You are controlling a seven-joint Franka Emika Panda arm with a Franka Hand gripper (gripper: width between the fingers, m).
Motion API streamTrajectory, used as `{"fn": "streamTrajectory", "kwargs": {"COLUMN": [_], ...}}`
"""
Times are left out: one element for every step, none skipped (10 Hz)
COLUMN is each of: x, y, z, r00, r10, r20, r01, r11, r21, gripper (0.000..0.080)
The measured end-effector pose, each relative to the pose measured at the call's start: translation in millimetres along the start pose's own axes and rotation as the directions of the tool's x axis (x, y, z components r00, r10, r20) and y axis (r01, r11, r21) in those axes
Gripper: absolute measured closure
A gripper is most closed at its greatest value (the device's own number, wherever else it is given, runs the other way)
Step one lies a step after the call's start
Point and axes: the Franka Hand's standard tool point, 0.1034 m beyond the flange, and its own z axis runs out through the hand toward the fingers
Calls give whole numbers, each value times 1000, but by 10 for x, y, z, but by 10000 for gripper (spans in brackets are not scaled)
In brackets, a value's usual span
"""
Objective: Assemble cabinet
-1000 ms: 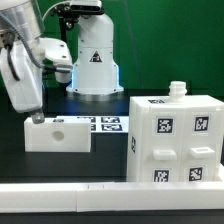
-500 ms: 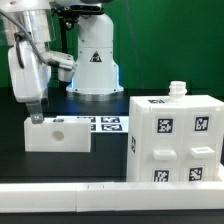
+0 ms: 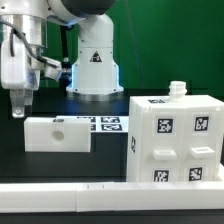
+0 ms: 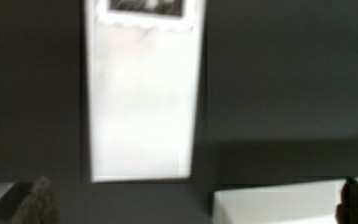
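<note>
Jaws: spread wide and holding nothing; in the wrist view the fingertips (image 4: 16,200) sit at opposite edges.
Gripper (image 3: 19,108): hangs over the dark table (image 3: 20,165), well to the exterior view's left of the cabinet box, touching no part.
Small cabinet part (image 3: 57,134): low white block with a round hole in its face, lying on the table to the exterior view's left of the cabinet box and apart from it.
Cabinet box (image 3: 175,138): tall, white, upright, with square tags on its front and top and a small knob (image 3: 177,90) on top.
Marker board (image 3: 105,122): flat on the table, just behind the cabinet box's left edge.
Rail (image 3: 90,195): long, low and white, in front of the cabinet box.
</note>
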Motion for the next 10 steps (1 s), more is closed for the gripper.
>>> {"fn": "streamTrajectory", "kwargs": {"x": [-52,-116,-184,-237,-293,-312,-312,-327,-333,-311], "y": [-182,-341,-362,-375,-377,-379,-386,-398,-457,-542], "z": [-218,-466,-507,-446,-407,-401,-411,-443,-526,-656], "r00": [1000,999,998,998,998,997,997,995,991,988], "r10": [12,34,54,55,58,60,66,83,113,130], "r20": [14,33,42,39,40,40,41,54,73,83], "r01": [-13,-38,-59,-59,-61,-64,-70,-89,-122,-142], "r11": [998,991,991,992,993,993,992,990,984,976], "r21": [68,127,123,108,101,100,103,111,133,165], "gripper": [4,4,4,4,4,4,4,4,4,4]}}
